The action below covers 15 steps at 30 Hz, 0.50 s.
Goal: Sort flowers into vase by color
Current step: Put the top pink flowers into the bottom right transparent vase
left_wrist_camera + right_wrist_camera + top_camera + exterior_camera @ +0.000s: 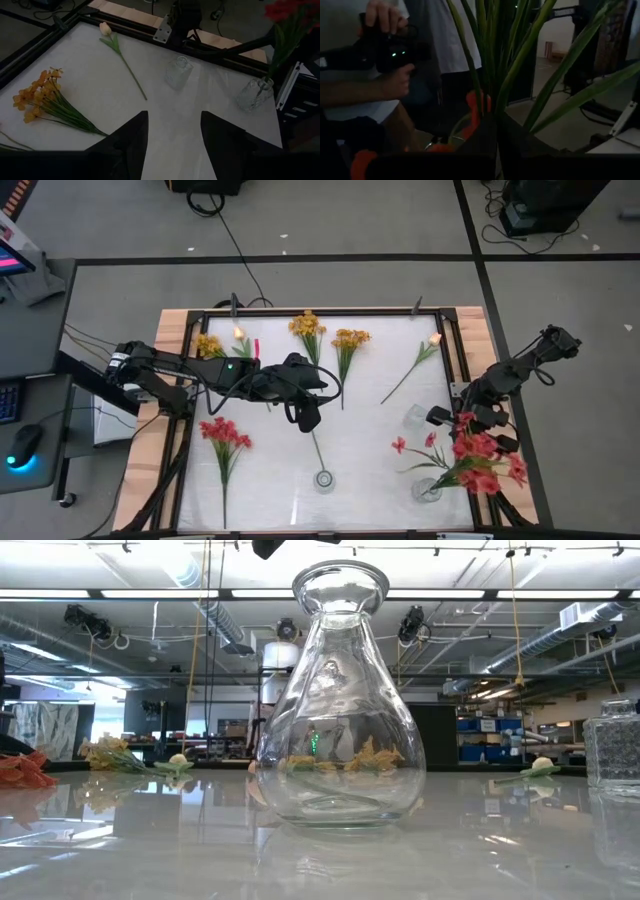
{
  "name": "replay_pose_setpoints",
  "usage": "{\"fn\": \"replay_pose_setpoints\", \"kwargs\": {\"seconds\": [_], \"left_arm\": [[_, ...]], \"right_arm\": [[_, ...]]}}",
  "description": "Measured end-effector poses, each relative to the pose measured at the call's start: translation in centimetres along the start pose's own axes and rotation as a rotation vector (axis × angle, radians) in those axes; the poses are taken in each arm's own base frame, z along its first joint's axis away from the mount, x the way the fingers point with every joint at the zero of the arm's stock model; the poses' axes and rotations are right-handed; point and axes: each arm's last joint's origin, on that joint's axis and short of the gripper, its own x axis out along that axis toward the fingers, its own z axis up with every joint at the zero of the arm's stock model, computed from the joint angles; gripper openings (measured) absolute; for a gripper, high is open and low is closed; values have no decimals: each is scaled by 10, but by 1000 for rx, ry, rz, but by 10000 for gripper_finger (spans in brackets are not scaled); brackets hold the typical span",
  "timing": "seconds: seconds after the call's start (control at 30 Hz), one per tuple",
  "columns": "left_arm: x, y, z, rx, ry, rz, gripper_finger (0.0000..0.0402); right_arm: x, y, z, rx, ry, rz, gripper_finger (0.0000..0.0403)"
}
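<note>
My right gripper (468,428) stands at the table's right side, shut on a bunch of red-pink flowers (482,460) whose stems reach down into a round glass vase (428,490). My left gripper (175,135) hovers open over the table's middle with nothing between its fingers. A second clear vase (340,690) stands near the front edge. Lying flat on the table are yellow-orange clusters (308,328) (350,340) (208,345), a peach tulip stem (420,360) and another red-pink bunch (222,435). My right gripper pinches the red-pink bunch by its green stems and leaves (492,107) between its two shut fingers. The fingers come at it about level from the table's right side. The stems rise past the fingers and the bunch's lower end stands in the round vase (255,92).
A small square glass vase (417,417) stands between the two arms, left of my right gripper. A black frame (450,340) borders the white table top. Beyond the table a person (395,60) holds a dark device.
</note>
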Motion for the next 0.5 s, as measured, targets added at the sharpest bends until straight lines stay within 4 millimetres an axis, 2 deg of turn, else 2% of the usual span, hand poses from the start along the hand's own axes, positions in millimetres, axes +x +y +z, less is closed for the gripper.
{"fn": "replay_pose_setpoints", "kwargs": {"seconds": [0.3, 0.5], "left_arm": [[0, 0, 0, 0, 0, 0, 188], [0, 0, 0, 0, 0, 0, 188]], "right_arm": [[6, 9, -2, -36, 19, 80, 11], [6, 7, -3, -68, 24, 22, 11]]}}
